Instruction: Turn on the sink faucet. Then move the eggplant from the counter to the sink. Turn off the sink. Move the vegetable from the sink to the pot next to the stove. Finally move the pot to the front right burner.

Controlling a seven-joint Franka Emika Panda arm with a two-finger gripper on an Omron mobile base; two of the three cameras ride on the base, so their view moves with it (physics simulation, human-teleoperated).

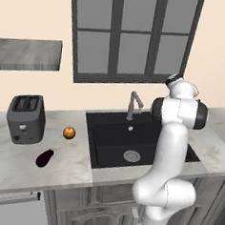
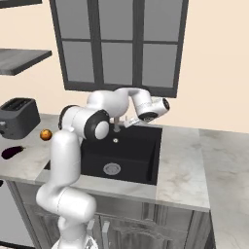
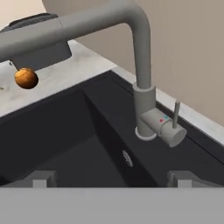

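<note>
The white robot arm's two-finger gripper (image 3: 111,178) stands with its jaws spread wide and nothing between them, hovering above the deep black rectangular sink (image 1: 108,133) and facing the slim grey metal faucet (image 3: 142,83). In the hand view the faucet's thin upright side handle (image 3: 176,114) sits just right of the faucet base, ahead of the fingertips and apart from them. No water is visible at the spout, so the first step, turning on the faucet, is judged not yet done.

The small glossy dark purple eggplant (image 1: 44,158) lies on the light grey-white marbled counter (image 1: 14,164), left of the sink and well apart from the gripper. A small round orange fruit (image 1: 69,133) rests nearer the sink's left edge, and a dark grey toaster (image 1: 26,118) stands beyond it.

Risks from here:
- The handle is thin and close to the faucet body. An off-centre approach could make the fingers strike the body or spout and miss the handle.
- The spout arches above the gripper's path, so a raised approach could hit it.
- Later, the orange fruit lies near the route to the eggplant and could be nudged or mistaken for the target.
</note>
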